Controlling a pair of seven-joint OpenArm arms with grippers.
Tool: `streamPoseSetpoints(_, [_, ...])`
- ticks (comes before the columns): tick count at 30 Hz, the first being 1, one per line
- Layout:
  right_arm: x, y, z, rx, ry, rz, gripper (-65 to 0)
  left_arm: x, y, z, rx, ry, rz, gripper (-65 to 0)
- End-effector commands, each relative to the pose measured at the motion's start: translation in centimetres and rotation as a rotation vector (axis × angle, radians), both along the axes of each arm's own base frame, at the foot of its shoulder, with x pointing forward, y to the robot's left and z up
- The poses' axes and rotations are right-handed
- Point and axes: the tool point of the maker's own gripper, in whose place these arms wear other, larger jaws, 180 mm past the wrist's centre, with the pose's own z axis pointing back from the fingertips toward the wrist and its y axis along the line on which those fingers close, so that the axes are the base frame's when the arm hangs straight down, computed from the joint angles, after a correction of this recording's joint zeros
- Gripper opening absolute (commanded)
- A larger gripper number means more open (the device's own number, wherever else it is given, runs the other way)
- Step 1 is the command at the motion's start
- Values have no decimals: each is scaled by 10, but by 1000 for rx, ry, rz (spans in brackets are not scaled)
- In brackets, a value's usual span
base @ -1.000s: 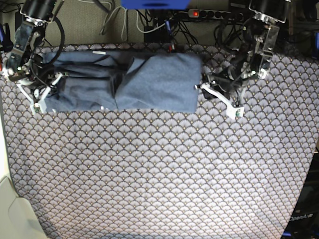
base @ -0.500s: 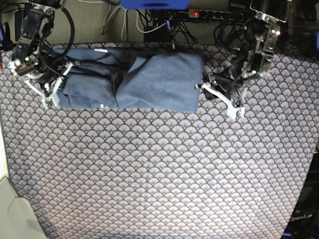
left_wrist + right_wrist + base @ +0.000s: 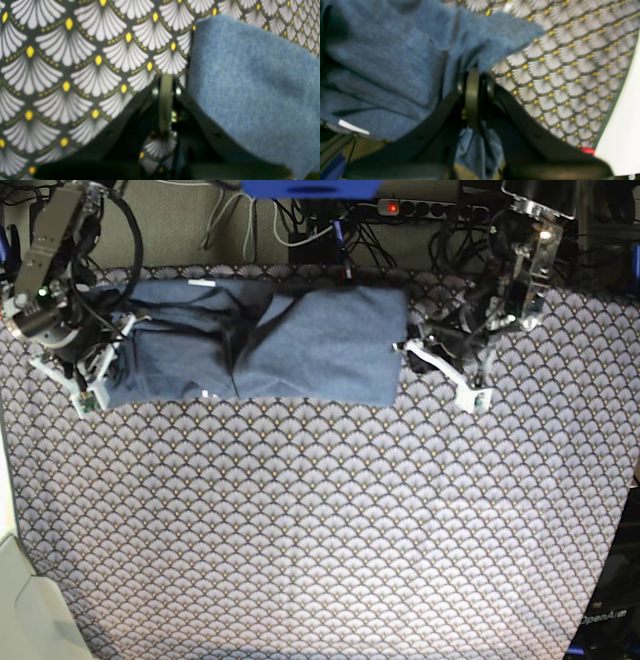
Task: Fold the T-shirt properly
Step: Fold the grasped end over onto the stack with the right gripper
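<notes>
The slate-blue T-shirt [image 3: 300, 345] lies folded into a long band across the far end of the scallop-patterned tablecloth [image 3: 320, 530]. At the band's left end in the base view, my right gripper [image 3: 105, 362] is shut on the T-shirt. In the right wrist view blue cloth [image 3: 395, 62] bunches around the closed fingertips [image 3: 472, 75] and hangs below them. My left gripper [image 3: 422, 358] hovers over the tablecloth just off the shirt's other end. The left wrist view shows its pads [image 3: 166, 100] pressed together and empty, beside the T-shirt edge [image 3: 250, 87].
A power strip and tangled cables [image 3: 420, 208] run along the back edge, with a blue object [image 3: 310, 188] at top centre. A white surface [image 3: 20, 600] sits at the near left corner and shows again in the right wrist view [image 3: 625, 112].
My right gripper swung in toward the shirt, then back out to the left and nearer, and the shirt's left end shifted with it. The left arm barely moved.
</notes>
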Motion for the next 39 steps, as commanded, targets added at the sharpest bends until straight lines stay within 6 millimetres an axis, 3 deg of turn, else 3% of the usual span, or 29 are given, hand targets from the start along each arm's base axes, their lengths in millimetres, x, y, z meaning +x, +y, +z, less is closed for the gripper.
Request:
streamPoseSetpoints(1, [6,2,8,0,-30,6,-650,7,6,9,10,-35,0,-647])
streamPoseSetpoints(7, [8,18,8,66,-47,14,-650,-3,15,7,38,-23,-12,-647])
streamPoseSetpoints(15, [16,49,22,231,-122,70,-650,-6,42,31,99,-77,-19,-647])
streamPoseSetpoints(23, [21,106,25,338,-130,207,-650,-3,97,52,148,-130,122,-647])
streamPoseSetpoints(31, [29,166,38,416,-161,358,-650,-16,120,49,184,-109,170,-647])
streamPoseSetpoints(39, [27,209,47,461,-169,475,-650,-18,138,52,223,-105,182,-647])
